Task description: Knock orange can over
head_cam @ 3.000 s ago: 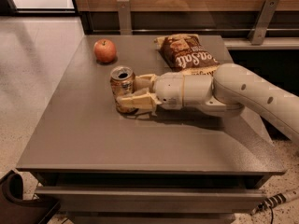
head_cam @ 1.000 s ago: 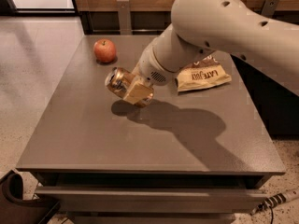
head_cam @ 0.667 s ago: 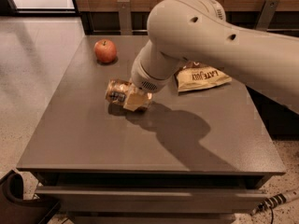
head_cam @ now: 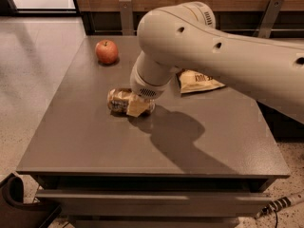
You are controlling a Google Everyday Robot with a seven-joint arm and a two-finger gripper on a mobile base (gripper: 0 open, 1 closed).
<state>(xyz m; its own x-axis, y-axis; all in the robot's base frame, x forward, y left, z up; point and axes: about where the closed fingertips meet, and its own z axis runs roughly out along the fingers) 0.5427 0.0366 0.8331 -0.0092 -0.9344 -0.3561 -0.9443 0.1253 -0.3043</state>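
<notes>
Grey table (head_cam: 95, 141) fills my one camera view, with a speckled floor off to the left and wood panelling behind it. On the far side sit a red apple (head_cam: 107, 51) and a crumpled chip bag (head_cam: 199, 82), well apart from each other. The big change is the orange can (head_cam: 118, 100). Three seconds ago it stood upright near the middle of the table with the gripper beside it. Then it was leaning hard, and now it lies flat on its side, long axis roughly left to right and one end facing left. The arm (head_cam: 213, 46) has swung up and over since then, so its thick white body now reaches in from the right and covers much of the frame. The gripper (head_cam: 137, 107) sits right at the can, over its right half and touching it or nearly so. I cannot tell from here whether the claw is spread or pinching the can, as the wrist hides it. I judge the knock-over done, and what remains is to lift clear without rolling the can towards the near edge
</notes>
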